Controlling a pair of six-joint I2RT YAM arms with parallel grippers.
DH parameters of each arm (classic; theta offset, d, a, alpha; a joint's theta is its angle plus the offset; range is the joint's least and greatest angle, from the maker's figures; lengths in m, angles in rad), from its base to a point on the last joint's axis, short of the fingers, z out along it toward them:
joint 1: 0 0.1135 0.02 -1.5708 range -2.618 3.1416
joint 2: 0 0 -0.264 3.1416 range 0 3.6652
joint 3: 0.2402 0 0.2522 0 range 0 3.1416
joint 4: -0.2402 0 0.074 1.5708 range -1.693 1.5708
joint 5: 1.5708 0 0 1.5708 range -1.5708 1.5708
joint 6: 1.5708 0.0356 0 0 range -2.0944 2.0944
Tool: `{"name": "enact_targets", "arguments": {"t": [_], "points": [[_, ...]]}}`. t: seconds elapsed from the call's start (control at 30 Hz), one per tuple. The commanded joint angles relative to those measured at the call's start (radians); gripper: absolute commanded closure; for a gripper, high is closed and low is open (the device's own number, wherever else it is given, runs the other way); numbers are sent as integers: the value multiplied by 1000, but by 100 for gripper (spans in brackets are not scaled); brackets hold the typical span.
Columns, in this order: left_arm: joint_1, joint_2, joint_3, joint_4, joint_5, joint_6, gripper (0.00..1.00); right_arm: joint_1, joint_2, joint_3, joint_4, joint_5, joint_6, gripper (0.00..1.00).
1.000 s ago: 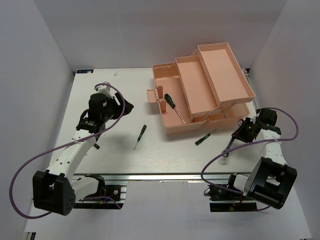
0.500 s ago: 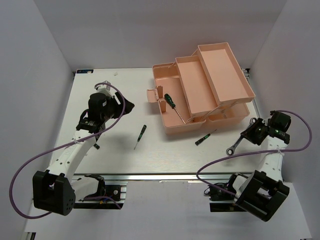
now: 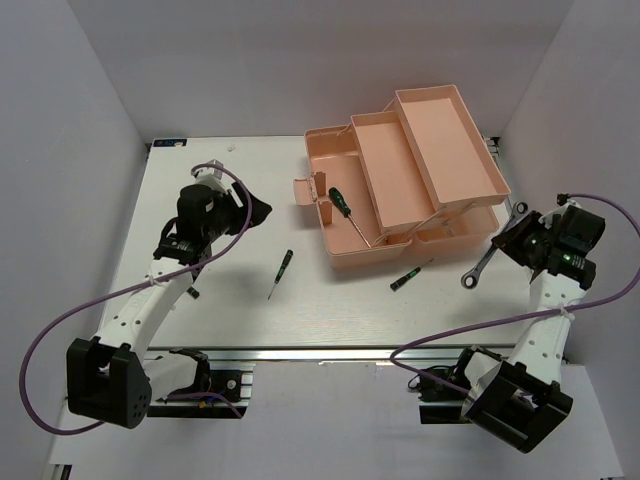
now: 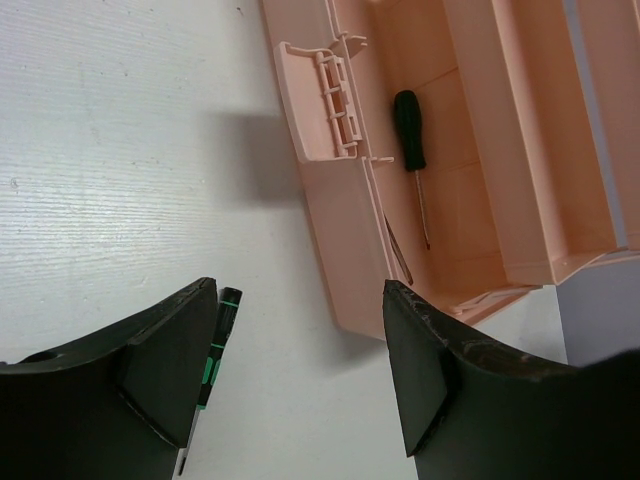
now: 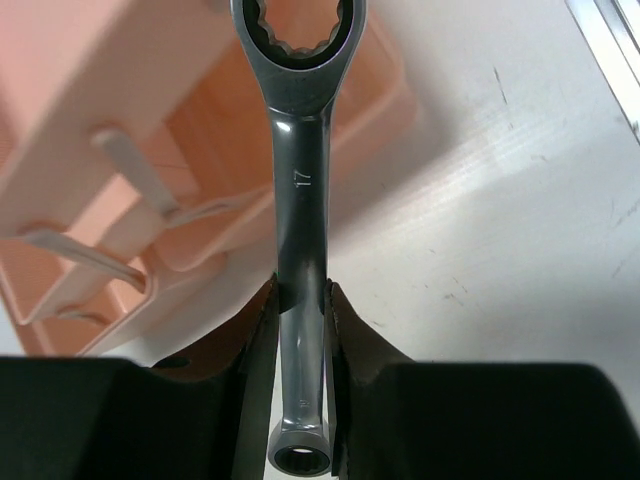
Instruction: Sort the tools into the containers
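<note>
Wrench (image 5: 300,200) is clamped partway along its shank by the right gripper (image 5: 300,300), whose jaws are closed tight on it (a small ring end sticks out behind the fingers, the larger ring well ahead). It is held beside the right end of the toolbox (image 3: 345,160), and in the right wrist view the larger ring is seen over the corner of a lower tray. The left gripper (image 3: 258,210) is held above the tabletop (image 3: 200,290) to the left of the toolbox, jaws spread wide with nothing between them. One screwdriver (image 3: 340,203) is seen lying in the toolbox's bottom compartment, handle toward the far side. A second screwdriver (image 3: 284,265) lies on the tabletop well left of the toolbox front, and a third screwdriver (image 3: 408,277) lies on the tabletop just before the toolbox's front right corner. The two upper trays are swung out to the right.
</note>
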Motion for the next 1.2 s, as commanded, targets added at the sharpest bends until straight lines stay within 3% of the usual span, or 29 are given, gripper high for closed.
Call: {"name": "enact_targets", "arguments": {"t": [0.0,0.47,0.83,1.07,1.13,1.17], "points": [[7,-1,25,29,27,-3,23,-4,-28,95,70,-89,16,100],[7,35,23,59,66,-6,23,63,113,331,325,-265,130,100],[7,8,10,24,49,5,23,310,511,737,486,-115,188,100],[7,-9,-15,-17,43,20,23,397,762,899,399,-8,-3,100],[4,-11,-26,-30,47,28,23,410,796,926,338,-5,-68,91],[5,-11,-35,-40,46,37,23,416,820,949,321,-9,-89,79]]}}
